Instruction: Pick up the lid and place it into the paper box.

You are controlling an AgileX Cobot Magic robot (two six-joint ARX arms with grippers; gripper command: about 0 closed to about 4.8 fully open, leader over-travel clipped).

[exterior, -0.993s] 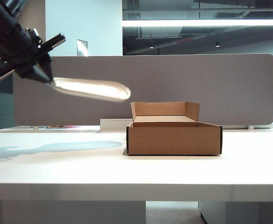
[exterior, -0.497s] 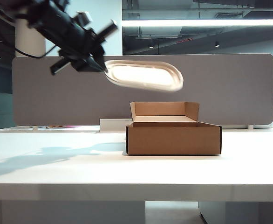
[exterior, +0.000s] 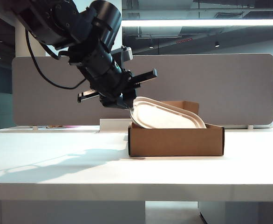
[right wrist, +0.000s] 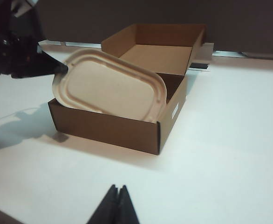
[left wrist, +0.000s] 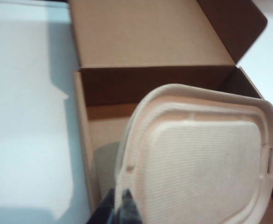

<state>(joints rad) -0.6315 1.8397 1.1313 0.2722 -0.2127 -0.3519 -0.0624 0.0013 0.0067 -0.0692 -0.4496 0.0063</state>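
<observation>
Lid [exterior: 167, 116] now lowered, tilted, into paper box [exterior: 176, 140].

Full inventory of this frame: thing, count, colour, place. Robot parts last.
lid: 1, off-white, tilted over the paper box, far end dipping inside, pinched at one end by the left hand
paper box: 1, brown, on the table right of centre, rear flap up
table: 1, white, under everything
partition: 1, grey, behind the table
left hand: 1, black, shut on the lid's end above the box's left edge
right hand: 1, black, shut, low over bare table, apart from the box
</observation>
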